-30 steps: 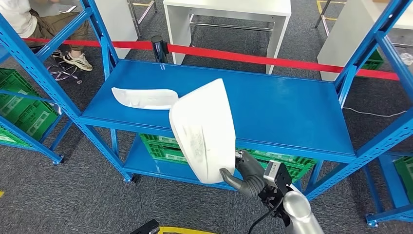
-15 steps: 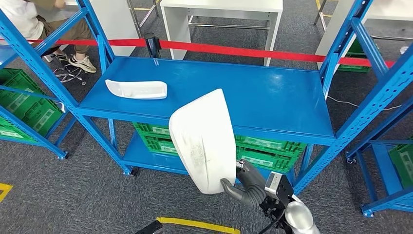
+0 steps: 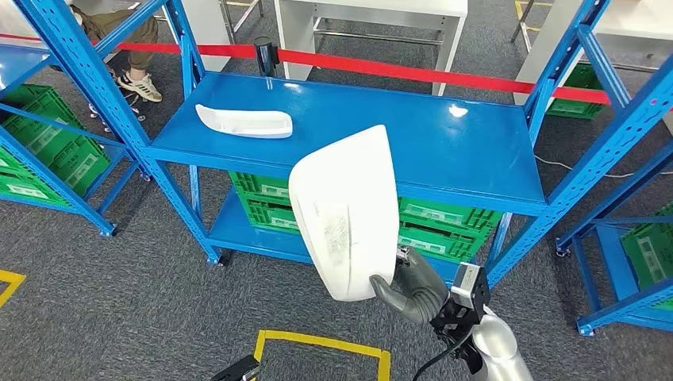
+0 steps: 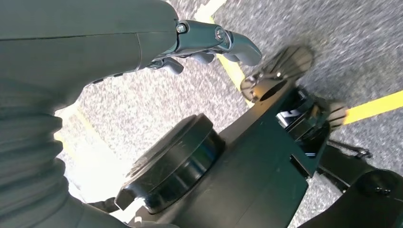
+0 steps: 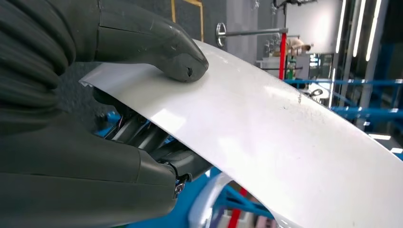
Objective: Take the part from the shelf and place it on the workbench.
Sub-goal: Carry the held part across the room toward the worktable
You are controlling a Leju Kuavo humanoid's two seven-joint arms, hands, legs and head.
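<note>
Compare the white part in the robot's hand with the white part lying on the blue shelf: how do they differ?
The held part is lifted clear in front of the shelf, pinched at its lower edge by the right hand; the shelf part lies flat and untouched on the top board. The held part looks broad and shield-shaped and stands nearly on end; the shelf part looks narrower and shorter. The held part shows grey scuff marks; the shelf part looks clean. Both are white, curved shells.

blue metal shelf [image 3: 413,151] | top board: one white curved plastic part [image 3: 244,121] lying near its left end | lower board: green plastic crates [image 3: 428,230] | stands on grey carpet floor [image 3: 119,309]
</note>
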